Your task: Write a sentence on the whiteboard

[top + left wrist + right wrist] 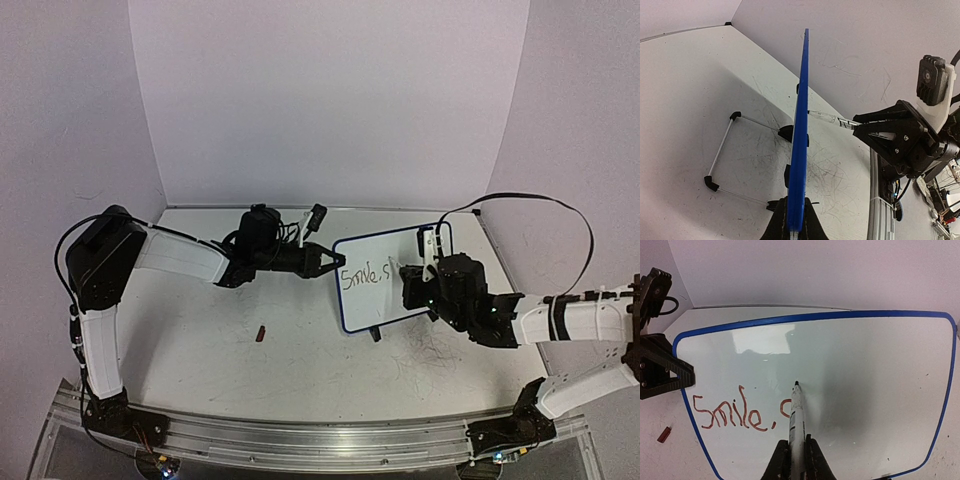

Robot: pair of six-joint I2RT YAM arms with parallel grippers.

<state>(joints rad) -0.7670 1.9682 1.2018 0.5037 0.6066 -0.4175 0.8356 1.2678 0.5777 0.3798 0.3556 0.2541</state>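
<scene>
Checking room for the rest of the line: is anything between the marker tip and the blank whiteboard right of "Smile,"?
Nothing visible does. The marker in the right gripper's fingers has its tip at the whiteboard just after the writing; the board beyond is bare. The left gripper clamps only its left edge.

The marker (pixel 797 426) covers the last letter of the sentence (pixel 720 417); the whiteboard (pixel 865 390) is cropped below.

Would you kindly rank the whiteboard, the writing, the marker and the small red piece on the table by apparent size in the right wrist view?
1. whiteboard
2. writing
3. marker: close to the writing and enlarged by nearness to the camera, so this is unsure
4. small red piece
</scene>
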